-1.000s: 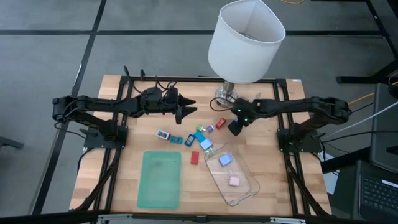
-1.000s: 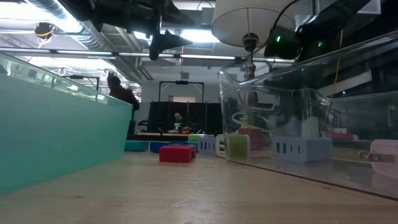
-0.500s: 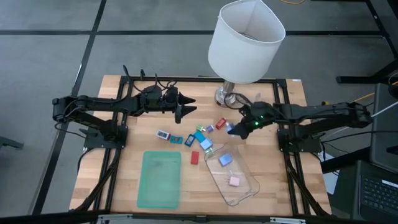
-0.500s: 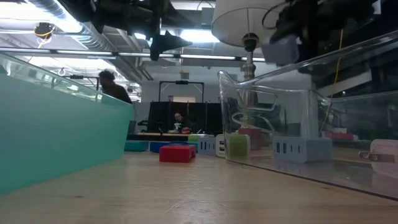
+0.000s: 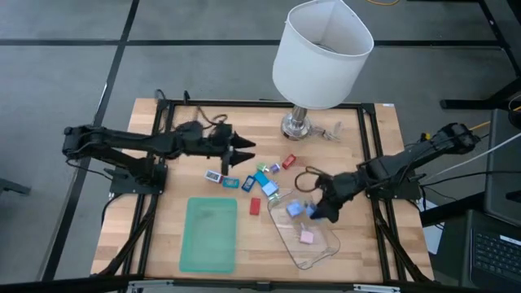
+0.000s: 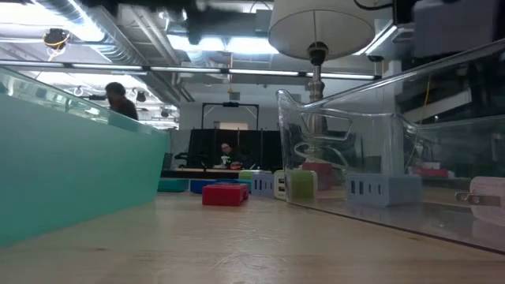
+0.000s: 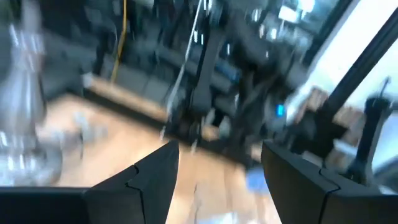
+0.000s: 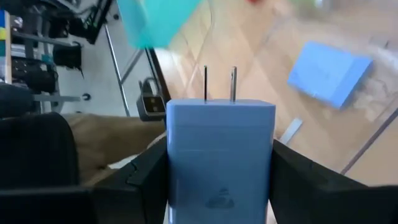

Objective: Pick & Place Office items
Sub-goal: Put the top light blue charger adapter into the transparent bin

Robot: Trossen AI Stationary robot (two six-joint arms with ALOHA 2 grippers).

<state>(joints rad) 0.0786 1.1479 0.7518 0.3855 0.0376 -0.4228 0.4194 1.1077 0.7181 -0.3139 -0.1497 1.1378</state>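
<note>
Now my right hand (image 5: pixel 319 209) has swung from beside the lamp to above the clear tub (image 5: pixel 321 242), clamped on a light blue plug adapter (image 8: pixel 220 158). Release is presumably due next. My left hand (image 5: pixel 236 155) waits empty, jaws parted, over the loose pieces.

Wooden table (image 5: pixel 171 183) carries a flat green tray (image 5: pixel 208 234) near its front edge, lying level. Clear plastic tub (image 5: pixel 313 242) sits beside the tray, set at an angle. Lamp with white shade (image 5: pixel 321 54) stands at the rear edge, its metal base (image 5: pixel 295 125) on the wood.
</note>
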